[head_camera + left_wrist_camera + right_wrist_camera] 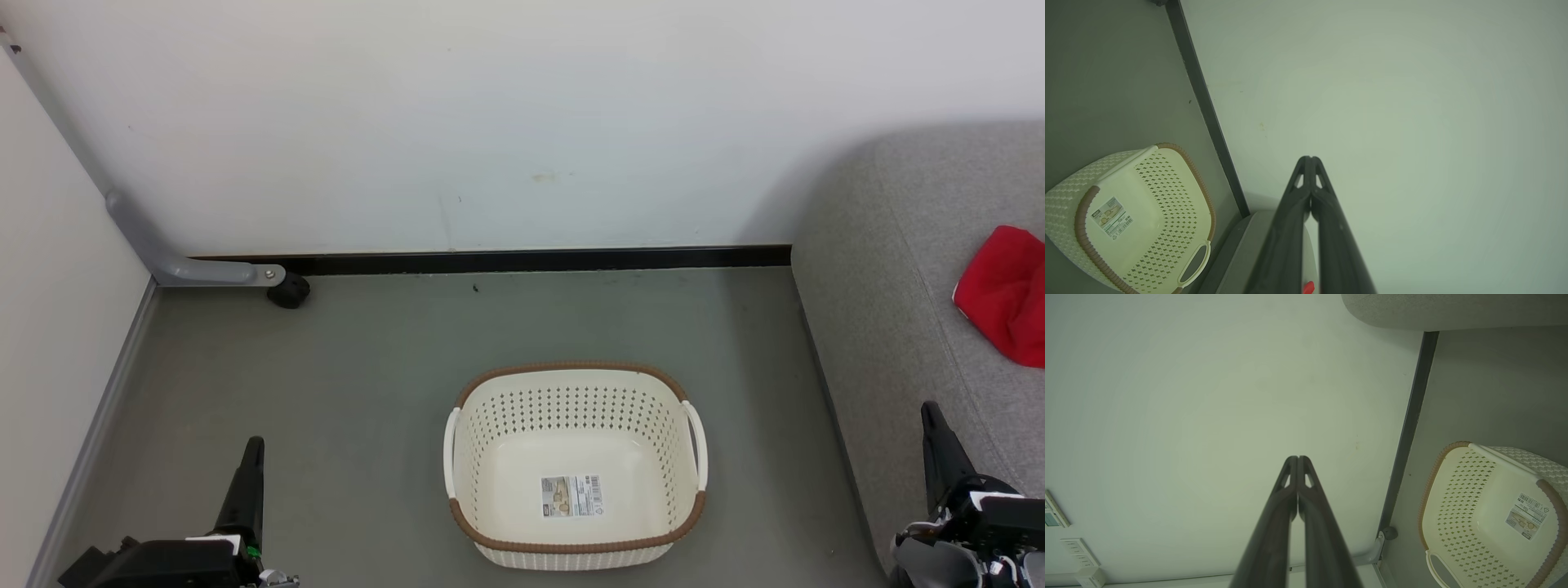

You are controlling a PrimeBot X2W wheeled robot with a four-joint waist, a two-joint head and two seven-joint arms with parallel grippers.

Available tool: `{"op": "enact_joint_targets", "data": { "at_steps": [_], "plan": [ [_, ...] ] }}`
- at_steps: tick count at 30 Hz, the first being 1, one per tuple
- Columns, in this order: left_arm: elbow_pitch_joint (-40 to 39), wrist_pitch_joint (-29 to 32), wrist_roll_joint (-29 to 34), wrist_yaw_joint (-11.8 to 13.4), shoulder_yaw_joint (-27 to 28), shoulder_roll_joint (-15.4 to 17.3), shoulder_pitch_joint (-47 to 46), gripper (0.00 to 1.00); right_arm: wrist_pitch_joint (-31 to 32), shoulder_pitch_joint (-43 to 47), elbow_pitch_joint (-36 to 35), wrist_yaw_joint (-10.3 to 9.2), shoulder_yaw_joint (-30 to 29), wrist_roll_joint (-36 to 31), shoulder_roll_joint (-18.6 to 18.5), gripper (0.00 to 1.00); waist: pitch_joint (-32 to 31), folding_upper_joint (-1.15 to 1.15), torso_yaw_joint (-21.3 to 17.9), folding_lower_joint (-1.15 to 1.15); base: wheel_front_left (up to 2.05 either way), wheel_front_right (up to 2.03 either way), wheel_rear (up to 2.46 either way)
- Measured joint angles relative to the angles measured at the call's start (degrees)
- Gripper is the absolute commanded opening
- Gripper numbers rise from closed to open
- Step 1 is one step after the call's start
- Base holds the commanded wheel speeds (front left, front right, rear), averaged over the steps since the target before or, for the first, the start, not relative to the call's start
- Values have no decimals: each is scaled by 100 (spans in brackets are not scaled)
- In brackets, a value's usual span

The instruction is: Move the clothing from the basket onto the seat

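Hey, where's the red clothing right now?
In the head view, the clothing lies on the grey seat at the far right, beyond the right tool and well apart from the basket.

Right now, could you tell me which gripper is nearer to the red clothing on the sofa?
The right gripper: it is at the edge of the sofa, short of the clothing. The left gripper is across the floor, beyond the basket.

A home-like room corner: grey sofa seat (pixel 882 327), laundry basket (pixel 571 408), white wall (pixel 490 122).
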Motion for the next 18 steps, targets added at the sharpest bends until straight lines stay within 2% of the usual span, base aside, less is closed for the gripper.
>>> {"op": "enact_joint_targets", "data": {
  "at_steps": [18],
  "plan": [
    [-2,0,0,0,0,0,0,0,0,0,-1,0,0,0,1,0,0,0,0,0,0,0,0]
  ]
}}
